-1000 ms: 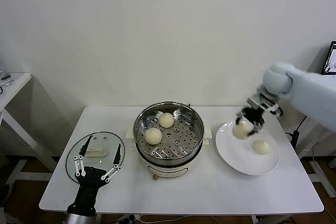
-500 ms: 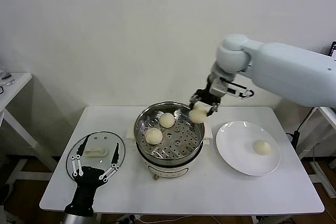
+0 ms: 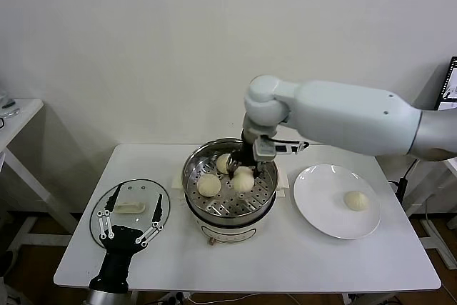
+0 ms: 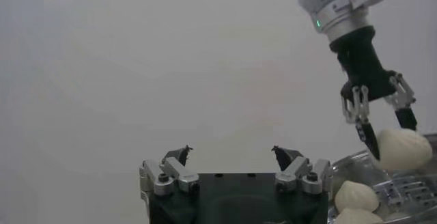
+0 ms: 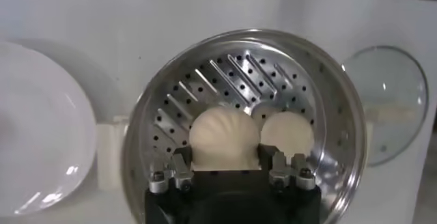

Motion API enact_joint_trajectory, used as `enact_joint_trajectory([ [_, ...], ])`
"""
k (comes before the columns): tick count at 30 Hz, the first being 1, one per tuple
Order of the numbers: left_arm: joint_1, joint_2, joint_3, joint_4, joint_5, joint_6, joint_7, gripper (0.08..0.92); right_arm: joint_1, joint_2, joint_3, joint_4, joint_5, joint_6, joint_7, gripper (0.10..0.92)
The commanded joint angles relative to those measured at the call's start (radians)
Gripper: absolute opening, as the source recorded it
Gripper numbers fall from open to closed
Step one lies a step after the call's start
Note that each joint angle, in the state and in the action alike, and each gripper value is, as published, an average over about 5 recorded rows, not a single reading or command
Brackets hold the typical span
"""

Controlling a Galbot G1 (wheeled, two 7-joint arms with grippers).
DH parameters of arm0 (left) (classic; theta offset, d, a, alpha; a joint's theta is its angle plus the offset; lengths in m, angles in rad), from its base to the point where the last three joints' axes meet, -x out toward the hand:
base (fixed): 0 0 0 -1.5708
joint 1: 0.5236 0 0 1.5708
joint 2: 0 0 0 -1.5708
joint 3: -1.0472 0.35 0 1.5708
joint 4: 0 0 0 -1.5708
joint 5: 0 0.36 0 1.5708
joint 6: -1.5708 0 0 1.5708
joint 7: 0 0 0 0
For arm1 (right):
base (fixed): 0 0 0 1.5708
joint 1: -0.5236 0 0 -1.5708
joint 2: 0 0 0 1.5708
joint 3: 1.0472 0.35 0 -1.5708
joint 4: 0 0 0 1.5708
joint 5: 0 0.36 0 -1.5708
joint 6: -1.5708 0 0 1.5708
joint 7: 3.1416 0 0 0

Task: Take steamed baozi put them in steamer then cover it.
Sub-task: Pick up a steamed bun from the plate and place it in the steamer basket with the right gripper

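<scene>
Steel steamer (image 3: 230, 208) sits upright below my right gripper (image 3: 243, 170), which clamps a baozi (image 3: 243, 179) dome-up. My left gripper (image 3: 131, 234) hangs spread wide and empty near the flat-lying cover (image 3: 146, 193), left of the steamer.

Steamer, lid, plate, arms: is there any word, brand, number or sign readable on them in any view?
None readable.
steamer: no label visible.
cover: no print.
plate: plain white.
right gripper, holding a baozi: no marking; only a green light shows above it in the left wrist view.
</scene>
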Motion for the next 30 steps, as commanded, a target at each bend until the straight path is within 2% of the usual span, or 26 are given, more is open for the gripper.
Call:
enact_joint_trajectory([
  [1,0.001,0.0,-0.004,0.001,-0.001,-0.002,-0.001,0.823,-0.068,0.04,-0.003,0.015,-0.057,0.047,0.011,0.662],
  [19,0.0,-0.004,-0.01,0.005,0.0,-0.008,-0.005,0.823,-0.118,0.043,0.016,0.004,-0.118,0.057,0.023,0.671],
  [26,-0.001,-0.005,-0.006,0.008,0.0,-0.01,-0.005,0.823,-0.111,0.04,0.031,0.004,-0.138,0.062,0.023,0.803],
  [30,-0.002,-0.004,-0.002,0.009,0.0,-0.01,-0.005,0.823,-0.096,0.014,0.066,0.001,-0.134,0.06,0.017,0.821],
])
